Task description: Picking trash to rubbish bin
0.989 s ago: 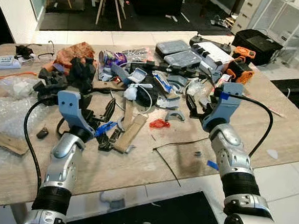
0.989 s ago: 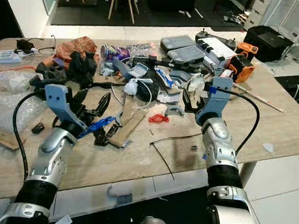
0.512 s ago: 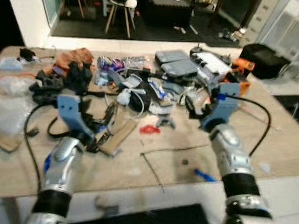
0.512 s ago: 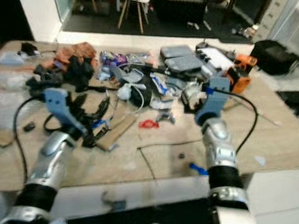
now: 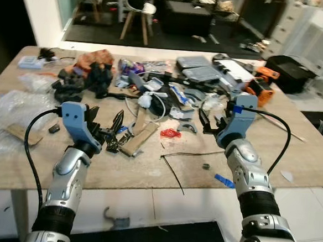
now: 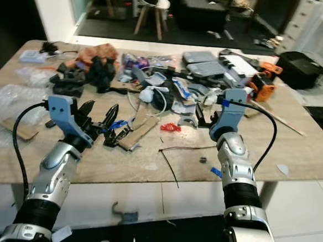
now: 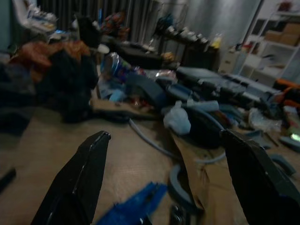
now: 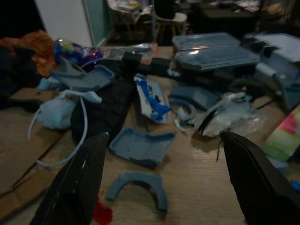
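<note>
Left gripper (image 6: pixel 98 118): fingers spread wide, holding nothing — it hangs low over the table's left-centre, just above a blue scrap (image 7: pixel 133 207) that lies between its fingertips in the left wrist view.
Right gripper (image 5: pixel 214 120): also wide apart and empty, at right-centre of the head views, aimed at the grey plastic pieces (image 8: pixel 140 146) and a crumpled clear wrapper (image 8: pixel 228 114).
Trash: a dense heap across the middle and upper part of the wooden table (image 5: pixel 146 178); a red scrap (image 5: pixel 170 134), cardboard strips (image 5: pixel 139 139) and a thin black wire (image 5: pixel 174 174) lie nearer the front edge.
Bin: I cannot place it from these views.
Step in hand: likely choosing and closing on one loose piece.
Doing it well: take a single item at the heap's near edge — the blue scrap looks easiest for the left side; come straight down so the fingertips straddle it, and avoid snagging the white cord (image 5: pixel 152 101) or cables.
</note>
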Available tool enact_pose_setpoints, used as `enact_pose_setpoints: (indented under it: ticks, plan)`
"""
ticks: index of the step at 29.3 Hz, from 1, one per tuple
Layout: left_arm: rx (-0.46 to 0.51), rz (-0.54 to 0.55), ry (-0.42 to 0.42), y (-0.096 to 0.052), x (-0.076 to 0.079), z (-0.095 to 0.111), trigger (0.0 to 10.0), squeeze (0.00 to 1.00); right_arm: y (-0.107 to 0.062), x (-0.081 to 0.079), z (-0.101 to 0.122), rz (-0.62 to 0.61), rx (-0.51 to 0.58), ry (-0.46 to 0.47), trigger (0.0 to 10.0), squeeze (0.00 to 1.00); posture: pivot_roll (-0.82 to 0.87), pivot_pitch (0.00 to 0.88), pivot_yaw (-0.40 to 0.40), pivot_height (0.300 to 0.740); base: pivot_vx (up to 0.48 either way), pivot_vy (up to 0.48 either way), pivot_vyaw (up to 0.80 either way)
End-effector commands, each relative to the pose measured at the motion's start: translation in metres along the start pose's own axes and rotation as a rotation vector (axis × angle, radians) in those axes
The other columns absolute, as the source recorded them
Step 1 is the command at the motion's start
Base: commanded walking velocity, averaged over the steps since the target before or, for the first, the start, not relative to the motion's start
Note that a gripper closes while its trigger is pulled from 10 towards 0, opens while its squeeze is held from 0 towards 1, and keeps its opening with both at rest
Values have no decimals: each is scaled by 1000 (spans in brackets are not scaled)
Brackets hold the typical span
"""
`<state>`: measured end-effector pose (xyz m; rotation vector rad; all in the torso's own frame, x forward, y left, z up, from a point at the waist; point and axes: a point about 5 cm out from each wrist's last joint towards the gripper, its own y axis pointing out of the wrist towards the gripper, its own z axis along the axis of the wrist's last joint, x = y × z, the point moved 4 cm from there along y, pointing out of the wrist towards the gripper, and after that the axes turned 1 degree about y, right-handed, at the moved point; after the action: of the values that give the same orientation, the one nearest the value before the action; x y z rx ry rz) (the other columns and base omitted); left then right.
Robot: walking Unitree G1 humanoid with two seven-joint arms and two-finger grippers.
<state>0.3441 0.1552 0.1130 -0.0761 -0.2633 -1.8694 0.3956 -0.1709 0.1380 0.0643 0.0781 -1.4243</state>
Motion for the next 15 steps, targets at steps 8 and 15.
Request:
enact_pose_setpoints:
  ticks: [8, 15]
  plan:
    - [-4, -10, 2, 2, 4, 1, 10000, 0, -2, 7, -2, -19, -12, 2, 10000, 0, 4, 0, -45, 740, 0, 0, 0]
    - [-15, -8, 11, 2, 4, 0, 10000, 0, -2, 7, -2, -17, -15, -1, 10000, 0, 4, 0, -45, 740, 0, 0, 0]
